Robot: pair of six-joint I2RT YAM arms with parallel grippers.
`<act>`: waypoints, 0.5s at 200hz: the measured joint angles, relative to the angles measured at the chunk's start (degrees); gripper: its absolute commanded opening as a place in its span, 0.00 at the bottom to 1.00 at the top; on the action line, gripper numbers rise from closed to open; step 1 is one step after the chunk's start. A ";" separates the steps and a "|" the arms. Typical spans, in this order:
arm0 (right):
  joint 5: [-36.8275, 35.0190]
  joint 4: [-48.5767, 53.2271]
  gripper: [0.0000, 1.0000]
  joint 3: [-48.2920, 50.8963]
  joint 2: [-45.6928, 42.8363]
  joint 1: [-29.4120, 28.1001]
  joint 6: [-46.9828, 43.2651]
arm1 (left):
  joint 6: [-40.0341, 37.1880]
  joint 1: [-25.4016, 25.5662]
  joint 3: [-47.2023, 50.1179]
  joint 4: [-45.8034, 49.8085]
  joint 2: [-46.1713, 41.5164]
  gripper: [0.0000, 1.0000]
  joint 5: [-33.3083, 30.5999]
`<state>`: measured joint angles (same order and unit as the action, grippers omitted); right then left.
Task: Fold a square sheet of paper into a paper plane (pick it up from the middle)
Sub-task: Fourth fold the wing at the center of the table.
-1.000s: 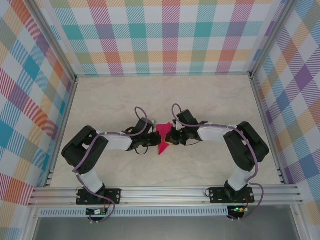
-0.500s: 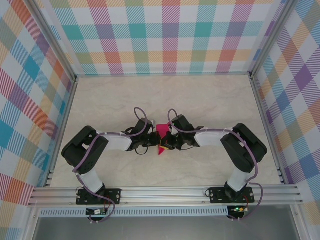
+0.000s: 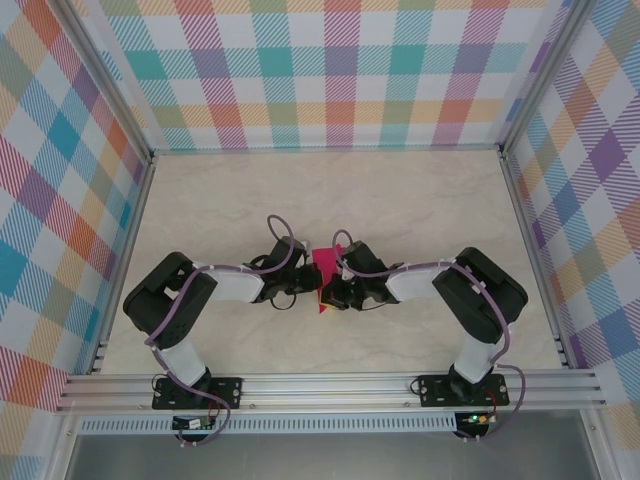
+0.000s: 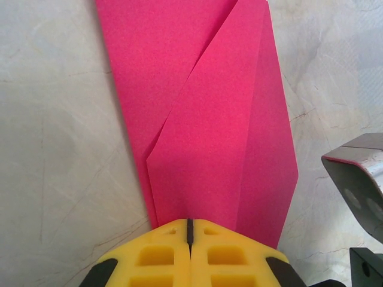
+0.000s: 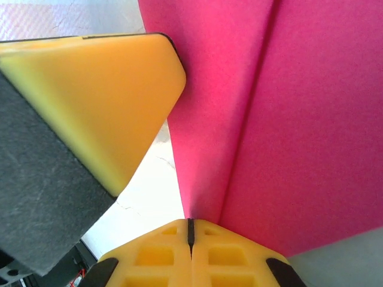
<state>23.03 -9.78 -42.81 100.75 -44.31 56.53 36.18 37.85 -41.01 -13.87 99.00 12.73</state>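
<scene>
Magenta-pink paper plane (image 4: 209, 119) is about as wide as before: closed right gripper (image 5: 190, 227) slid along its wing toward the front, pressing the fold.

The paper (image 4: 203, 137) is matt magenta, creased crisply; the table (image 4: 54, 149) is smooth, marble-patterned; the left end effector (image 4: 189, 222) is matt yellow plastic.

Black arms (image 3: 168, 300), white forearm shells (image 3: 235, 283), looping purple cables (image 3: 271, 225), yellow waffle-patterned claw fingertips (image 4: 155, 257)

Folded magenta-pink paper sheet (image 4: 209, 119), overlapping layers with diagonal edges, runs from top centre down to the closed yellow left pincer (image 4: 190, 226) at bottom centre, on the pale marbled table (image 4: 60, 149).
</scene>
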 measured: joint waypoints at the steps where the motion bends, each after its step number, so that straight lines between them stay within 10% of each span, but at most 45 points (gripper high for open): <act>1: 0.00 -0.04 0.01 0.00 0.02 0.00 0.00 | 0.00 0.00 0.00 0.02 0.00 0.00 0.00; 100: -0.94 2.27 0.03 0.15 -5.92 2.08 -0.66 | 0.04 0.00 0.00 0.00 0.00 0.00 0.00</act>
<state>22.09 -7.51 -42.65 94.83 -42.24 55.88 36.23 37.85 -41.01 -13.87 99.00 12.73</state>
